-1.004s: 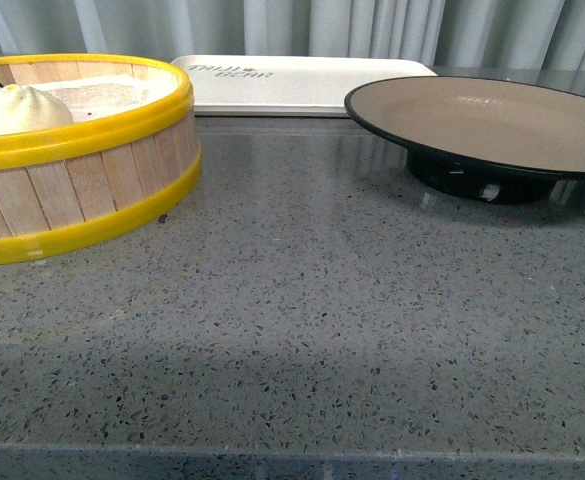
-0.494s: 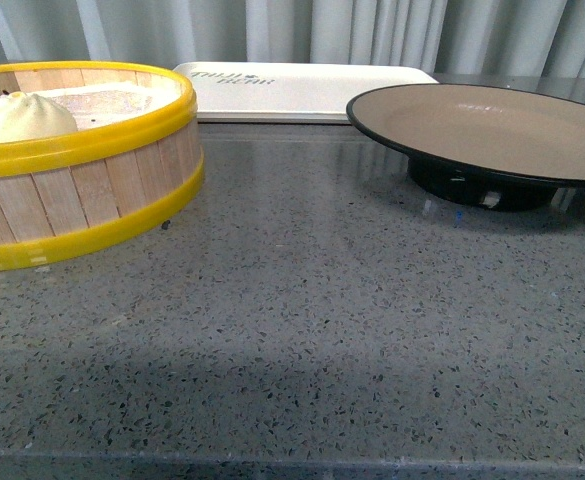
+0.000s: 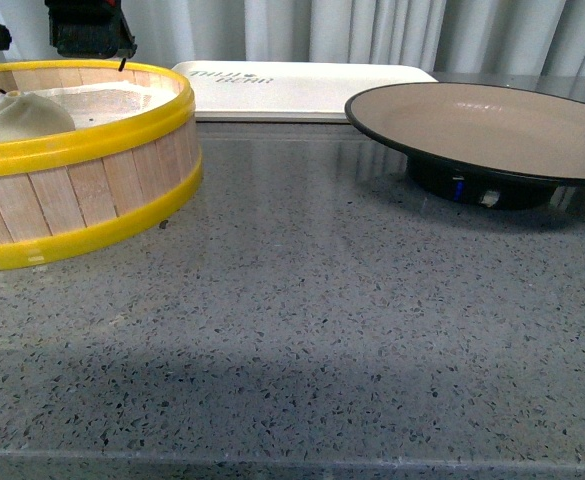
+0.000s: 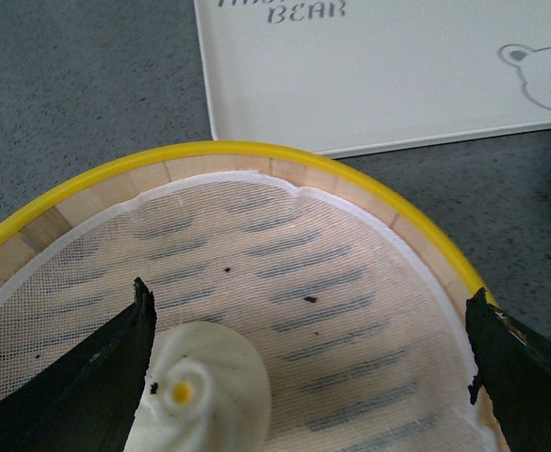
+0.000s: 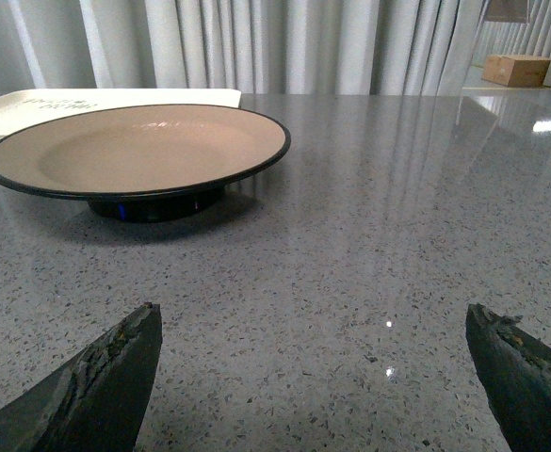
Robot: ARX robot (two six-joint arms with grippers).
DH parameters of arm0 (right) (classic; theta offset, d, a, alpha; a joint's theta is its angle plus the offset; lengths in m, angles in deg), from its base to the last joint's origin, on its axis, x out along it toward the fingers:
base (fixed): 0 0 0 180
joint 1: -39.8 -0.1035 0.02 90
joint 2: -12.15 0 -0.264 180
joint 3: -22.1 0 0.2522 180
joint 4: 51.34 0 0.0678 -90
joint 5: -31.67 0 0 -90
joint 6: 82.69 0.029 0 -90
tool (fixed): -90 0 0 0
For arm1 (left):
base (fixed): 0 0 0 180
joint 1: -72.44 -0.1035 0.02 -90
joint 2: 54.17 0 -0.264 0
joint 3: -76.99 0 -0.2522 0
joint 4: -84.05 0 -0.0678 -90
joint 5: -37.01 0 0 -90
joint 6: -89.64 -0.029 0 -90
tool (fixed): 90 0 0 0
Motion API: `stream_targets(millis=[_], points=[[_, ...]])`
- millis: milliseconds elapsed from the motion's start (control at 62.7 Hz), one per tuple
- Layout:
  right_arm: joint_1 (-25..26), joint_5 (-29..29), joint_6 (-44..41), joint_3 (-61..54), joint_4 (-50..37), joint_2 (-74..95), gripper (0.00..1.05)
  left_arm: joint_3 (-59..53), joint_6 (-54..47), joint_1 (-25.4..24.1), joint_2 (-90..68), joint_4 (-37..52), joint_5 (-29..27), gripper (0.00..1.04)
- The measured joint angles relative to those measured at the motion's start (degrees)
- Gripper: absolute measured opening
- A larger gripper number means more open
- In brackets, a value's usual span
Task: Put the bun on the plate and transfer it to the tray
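The white bun (image 3: 20, 117) with its yellow dot (image 4: 204, 386) lies in the yellow-rimmed steamer basket (image 3: 92, 130). My left gripper (image 3: 32, 35) hangs open above the basket. In the left wrist view the gripper (image 4: 308, 367) has the bun beside one finger (image 4: 87, 386), off to one side of the gap. The tan plate (image 3: 492, 120) with a black rim stands on the right, bare inside. The white tray (image 3: 302, 88) lies behind, between basket and plate. My right gripper (image 5: 313, 377) is open low over the counter, short of the plate (image 5: 134, 151); it does not show in the front view.
The grey speckled counter (image 3: 302, 320) stretches from the basket and plate to the near edge. A white cloth liner (image 4: 303, 273) covers the basket floor. Curtains hang behind the table. A cardboard box (image 5: 515, 68) sits far off beyond the counter.
My left gripper has come into the front view at the top left, above the basket. Bun, plate and tray stay where they were.
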Motion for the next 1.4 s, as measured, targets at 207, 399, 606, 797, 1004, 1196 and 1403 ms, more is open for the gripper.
stream_targets(millis=[207, 399, 606, 797, 1004, 1196, 1403], points=[[0.0, 0.0, 0.0, 0.0, 0.0, 0.0, 0.96, 1.25, -0.87, -4.35, -2.38, -0.35, 0.5, 0.98], [0.0, 0.0, 0.0, 0.0, 0.0, 0.0, 0.96, 1.25, -1.25, -7.21, -2.89, -1.01, 2.29, 0.98], [0.0, 0.0, 0.0, 0.0, 0.0, 0.0, 0.96, 0.9, -0.85, -7.91, -2.25, -3.3, 5.46, 0.98], [0.0, 0.0, 0.0, 0.0, 0.0, 0.0, 0.96, -0.35, -0.92, -7.3, -1.18, -3.85, 6.56, 0.98], [0.0, 0.0, 0.0, 0.0, 0.0, 0.0, 0.96, -1.22, -1.79, -7.1, -1.09, -3.17, 6.16, 0.98], [0.0, 0.0, 0.0, 0.0, 0.0, 0.0, 0.96, -1.64, -2.56, -6.86, -1.09, -2.51, 5.62, 0.74], [0.0, 0.0, 0.0, 0.0, 0.0, 0.0, 0.96, -1.66, -2.99, -6.43, -1.09, -2.29, 5.75, 0.44]])
